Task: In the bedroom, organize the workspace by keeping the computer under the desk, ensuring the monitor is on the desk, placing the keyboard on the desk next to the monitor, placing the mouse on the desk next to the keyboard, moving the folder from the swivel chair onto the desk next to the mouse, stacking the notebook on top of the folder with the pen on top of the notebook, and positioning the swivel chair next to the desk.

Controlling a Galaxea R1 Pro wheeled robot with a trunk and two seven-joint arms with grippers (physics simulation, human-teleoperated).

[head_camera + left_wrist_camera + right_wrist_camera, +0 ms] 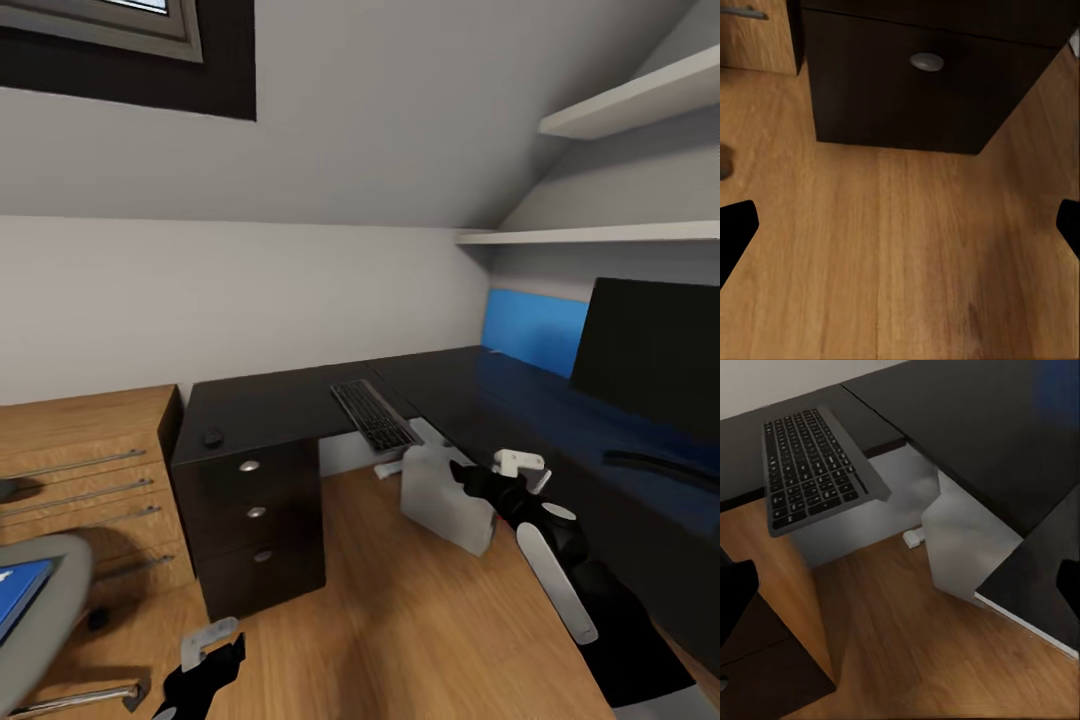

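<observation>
The black L-shaped desk (280, 405) fills the corner. The dark keyboard (372, 414) lies on it, its near end jutting over the inner edge (814, 465). A small black mouse (212, 436) sits above the drawers (922, 82). The black monitor (650, 350) stands at the right. The light grey computer (445, 495) stands on the floor, partly under the desk (960, 547). The swivel chair (45, 600) shows at bottom left with the blue folder (18, 592) on its seat. My right gripper (495, 480) hovers open beside the computer. My left gripper (212, 655) hangs open above the floor. Notebook and pen are out of view.
A light wooden drawer cabinet (85, 470) stands left of the desk. A blue wall panel (535, 330) sits behind the monitor, with white shelves (620, 105) above. Wooden floor (400, 620) stretches between the chair, the drawers and the computer.
</observation>
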